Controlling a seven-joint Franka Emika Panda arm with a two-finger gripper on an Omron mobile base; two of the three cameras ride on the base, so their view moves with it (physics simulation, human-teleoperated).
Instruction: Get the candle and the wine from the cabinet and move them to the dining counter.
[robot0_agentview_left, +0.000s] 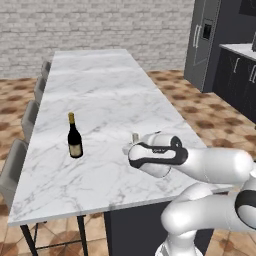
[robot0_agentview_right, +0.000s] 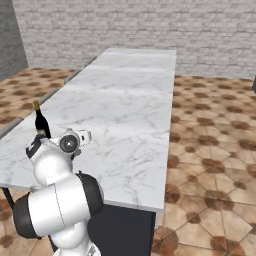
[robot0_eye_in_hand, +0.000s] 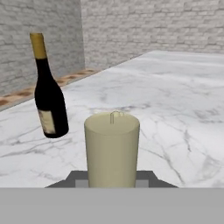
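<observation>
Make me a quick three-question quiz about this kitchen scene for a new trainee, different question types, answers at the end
1. True or false: the wine lies on its side on the dining counter.
2. In the hand view, what stands right in front of the camera? A) candle B) cup C) stool
3. Fill in: the bottle's neck foil is ____ coloured.

Key: 1. False, it stands upright. 2. A, the candle. 3. Gold.

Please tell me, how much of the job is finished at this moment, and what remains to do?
Done: the wine stands upright on the dining counter. In hand: the candle fills the hand view just ahead of the tool, low over the marble near the bottle; its tip shows by the wrist. The tool grips it; whether it already rests on the counter cannot be told. Left: set it down if needed, release and withdraw.
</observation>
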